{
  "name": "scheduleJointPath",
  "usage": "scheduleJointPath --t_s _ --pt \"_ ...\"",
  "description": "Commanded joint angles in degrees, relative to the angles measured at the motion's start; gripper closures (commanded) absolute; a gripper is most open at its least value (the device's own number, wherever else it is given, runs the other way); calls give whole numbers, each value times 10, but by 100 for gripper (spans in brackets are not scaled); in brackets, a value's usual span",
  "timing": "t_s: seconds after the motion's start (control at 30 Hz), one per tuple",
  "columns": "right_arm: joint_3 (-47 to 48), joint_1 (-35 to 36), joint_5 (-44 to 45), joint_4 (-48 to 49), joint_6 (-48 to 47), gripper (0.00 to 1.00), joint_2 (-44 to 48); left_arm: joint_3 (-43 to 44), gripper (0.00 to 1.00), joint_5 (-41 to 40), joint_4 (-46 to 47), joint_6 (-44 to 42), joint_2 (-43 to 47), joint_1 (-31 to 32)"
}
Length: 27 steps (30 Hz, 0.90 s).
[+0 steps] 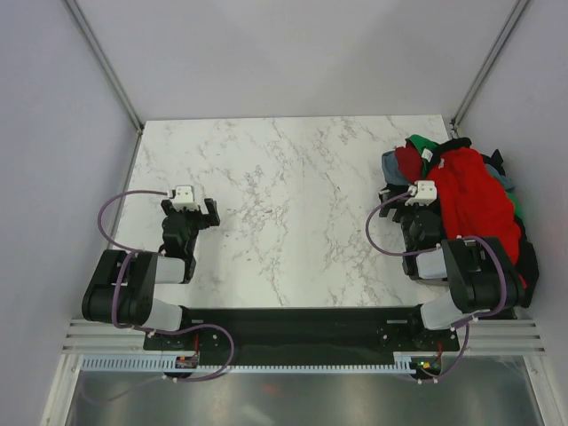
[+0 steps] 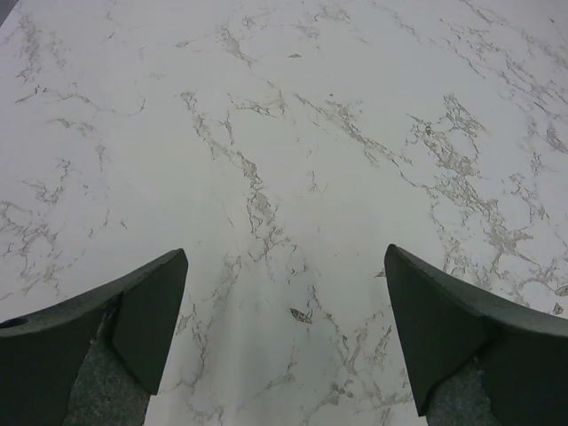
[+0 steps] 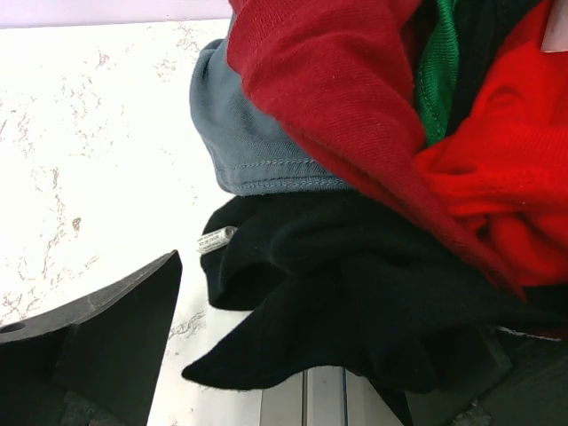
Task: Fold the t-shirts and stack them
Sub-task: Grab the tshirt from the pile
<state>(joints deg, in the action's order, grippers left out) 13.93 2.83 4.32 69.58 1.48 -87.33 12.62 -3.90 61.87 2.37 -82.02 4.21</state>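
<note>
The t-shirts lie in a crumpled pile at the table's right edge. A bright red one (image 1: 470, 200) is on top, with dark red (image 1: 408, 161), grey-blue (image 1: 390, 163), green (image 1: 419, 142) and black (image 1: 529, 263) ones around and under it. My right gripper (image 1: 419, 211) is at the pile's left side. Its jaws stand wide open in the right wrist view (image 3: 288, 302). A black shirt (image 3: 355, 284) drapes between them and hides the right finger. Grey-blue (image 3: 240, 133), dark red (image 3: 328, 80), green (image 3: 439, 80) and bright red (image 3: 506, 186) cloth lie beyond. My left gripper (image 1: 188, 211) (image 2: 284, 293) is open and empty above bare marble.
The white marble table (image 1: 293, 204) is bare between the two arms. Grey walls with metal posts (image 1: 106, 67) close in the left, back and right sides. The black base rail (image 1: 293, 321) runs along the near edge.
</note>
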Motion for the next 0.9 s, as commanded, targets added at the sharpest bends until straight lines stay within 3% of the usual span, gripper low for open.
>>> scheduleJointPath --t_s 0.0,0.3,0.33,0.4,0.43,0.5,0.53,0.63,0.7,0.73,0.8,0.87 --pt "4 0 -10 -21 1 2 -7 -2 0 1 37 -30 -1 -2" --pt "7 1 -7 -28 2 2 -9 -2 0 1 37 -30 -1 -2" --pt "7 8 29 -34 8 2 2 -2 0 1 37 -31 -1 -2" --pt "71 30 109 -145 12 2 40 -1 0 1 37 -30 -2 -2" --pt "109 43 104 -286 -1 2 79 -1 0 1 37 -30 -1 -2" --pt "233 45 71 -402 27 2 115 -1 0 1 36 -31 -2 -2" --pt "280 46 20 -520 63 2 123 0 0 1 35 -30 -2 -2" --pt "426 46 -42 -658 106 2 143 -1 0 2 35 -30 -2 -2" --pt "483 41 1 -706 219 2 148 -1 0 2 35 -30 -1 -2" --pt "502 25 16 -782 243 2 147 -1 0 2 35 -30 -2 -2" --pt "556 2 -98 -803 236 2 144 4 0 4 28 -29 -2 -6" --pt "591 2 -108 -858 241 2 142 -3 0 7 34 -32 18 -3"
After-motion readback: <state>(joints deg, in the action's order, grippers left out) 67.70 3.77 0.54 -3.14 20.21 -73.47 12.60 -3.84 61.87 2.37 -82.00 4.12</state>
